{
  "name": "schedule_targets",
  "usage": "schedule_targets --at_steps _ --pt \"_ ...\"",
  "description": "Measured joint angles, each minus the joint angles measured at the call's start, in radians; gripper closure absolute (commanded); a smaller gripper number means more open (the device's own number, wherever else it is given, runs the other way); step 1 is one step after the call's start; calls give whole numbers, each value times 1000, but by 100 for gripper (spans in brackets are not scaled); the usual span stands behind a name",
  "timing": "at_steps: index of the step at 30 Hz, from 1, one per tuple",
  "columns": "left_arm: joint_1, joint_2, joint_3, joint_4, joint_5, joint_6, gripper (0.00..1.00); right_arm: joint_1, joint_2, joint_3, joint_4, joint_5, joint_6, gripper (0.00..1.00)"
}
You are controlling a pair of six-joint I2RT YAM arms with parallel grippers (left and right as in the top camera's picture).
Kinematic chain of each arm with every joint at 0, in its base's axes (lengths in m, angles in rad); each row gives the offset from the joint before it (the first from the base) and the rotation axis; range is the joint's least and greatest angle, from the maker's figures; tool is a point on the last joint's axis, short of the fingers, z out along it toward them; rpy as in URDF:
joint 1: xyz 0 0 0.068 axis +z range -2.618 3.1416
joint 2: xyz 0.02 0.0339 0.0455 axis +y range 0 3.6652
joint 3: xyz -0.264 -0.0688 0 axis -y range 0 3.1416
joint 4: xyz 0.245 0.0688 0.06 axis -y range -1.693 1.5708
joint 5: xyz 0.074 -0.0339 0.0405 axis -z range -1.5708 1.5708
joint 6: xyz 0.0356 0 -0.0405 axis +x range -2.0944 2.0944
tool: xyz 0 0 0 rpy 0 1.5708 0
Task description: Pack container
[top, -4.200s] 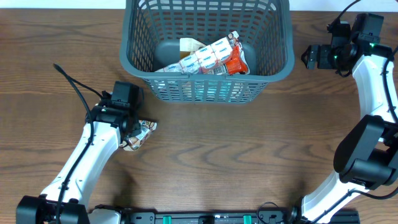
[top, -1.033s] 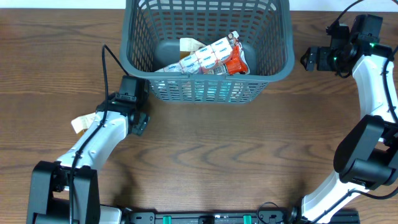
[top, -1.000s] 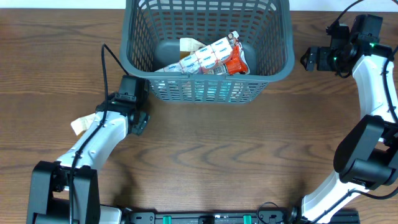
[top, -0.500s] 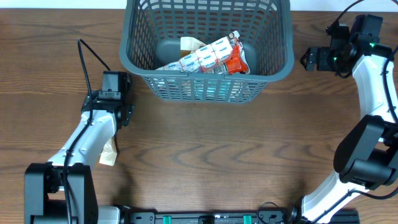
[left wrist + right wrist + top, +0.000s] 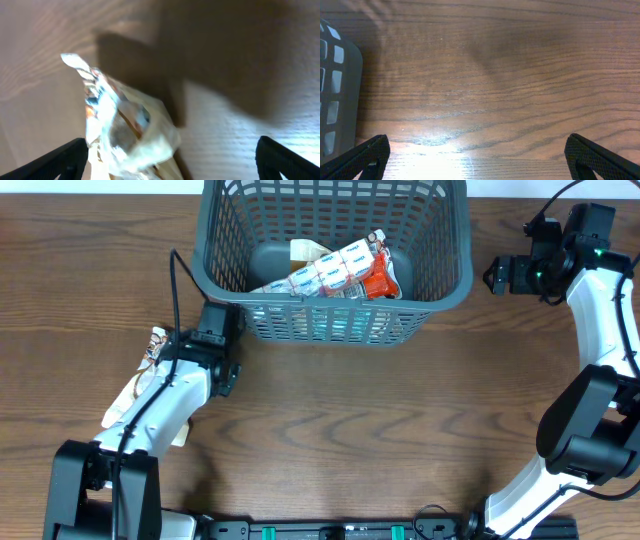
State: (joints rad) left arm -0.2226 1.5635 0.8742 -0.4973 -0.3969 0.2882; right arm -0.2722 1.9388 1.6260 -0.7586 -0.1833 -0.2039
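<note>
Your left claw point(image 5: 170, 160) is apart over the snack packet point(image 5: 125, 130), poised to grab. Your right claw point(image 5: 480, 155), apart too, sits clear of the container point(image 5: 330, 298).

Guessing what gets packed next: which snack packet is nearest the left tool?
The crumpled white printed packet outside the container, left of it, close up in the left wrist view. The white strip and orange packet lie inside the container.
</note>
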Motion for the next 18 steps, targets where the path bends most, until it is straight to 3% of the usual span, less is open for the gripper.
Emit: schedule_targets --at_steps 12,18 --pt "18 -48 0 -87 61 -253 1 0 0 0 0 0 0 1" --pt "122 -80 0 -163 139 -319 1 0 0 0 0 0 0 1"
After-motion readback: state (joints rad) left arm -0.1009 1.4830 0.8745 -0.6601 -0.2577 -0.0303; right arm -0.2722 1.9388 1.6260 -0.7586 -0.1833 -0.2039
